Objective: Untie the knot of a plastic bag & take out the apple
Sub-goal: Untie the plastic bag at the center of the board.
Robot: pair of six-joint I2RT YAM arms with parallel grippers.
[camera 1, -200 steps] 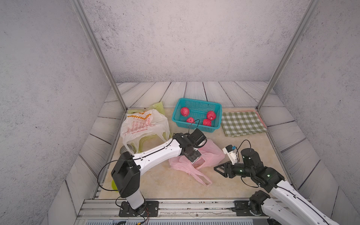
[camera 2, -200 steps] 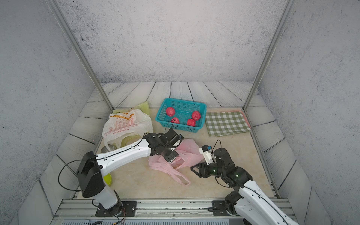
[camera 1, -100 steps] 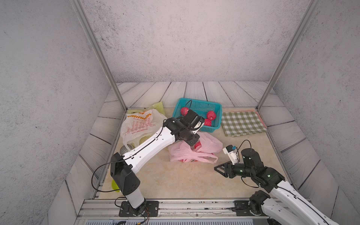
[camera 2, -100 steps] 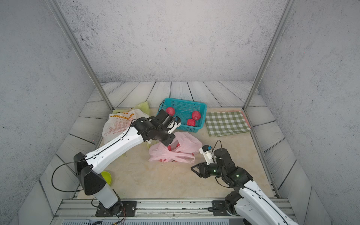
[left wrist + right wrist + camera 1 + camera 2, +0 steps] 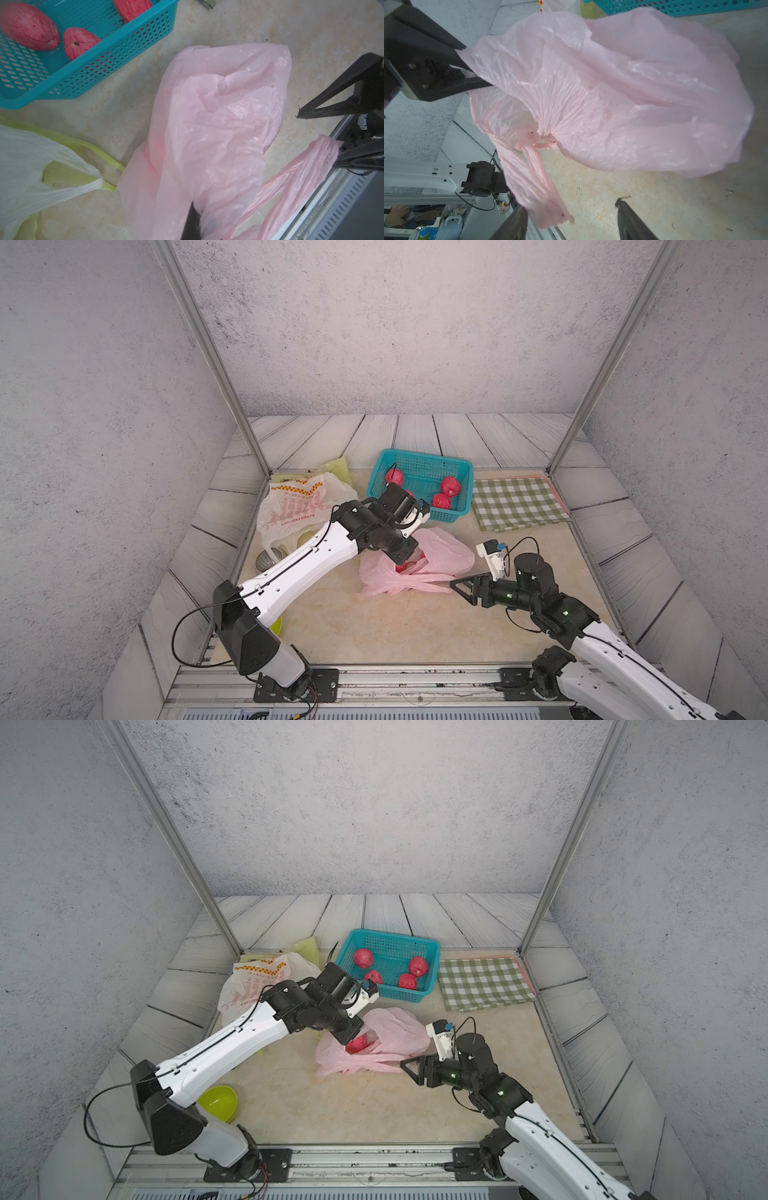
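Observation:
A pink plastic bag lies mid-table. Through its raised mouth a red apple shows inside. My left gripper is shut on the bag's upper edge; in the left wrist view one dark finger is buried in pink film. The right gripper stands open at the tip of the bag's long handle, which hangs loose by one finger. The handles meet in a crumpled bunch; whether it is a knot I cannot tell.
A teal basket with several red apples stands just behind the bag. A green checked cloth lies at the back right. A white printed bag over a green one, a metal can and a yellow-green bowl crowd the left side.
My left gripper closed on the bag and lifted its edge toward the basket, stretching the handle out to the right. The right jaws have spread wider.

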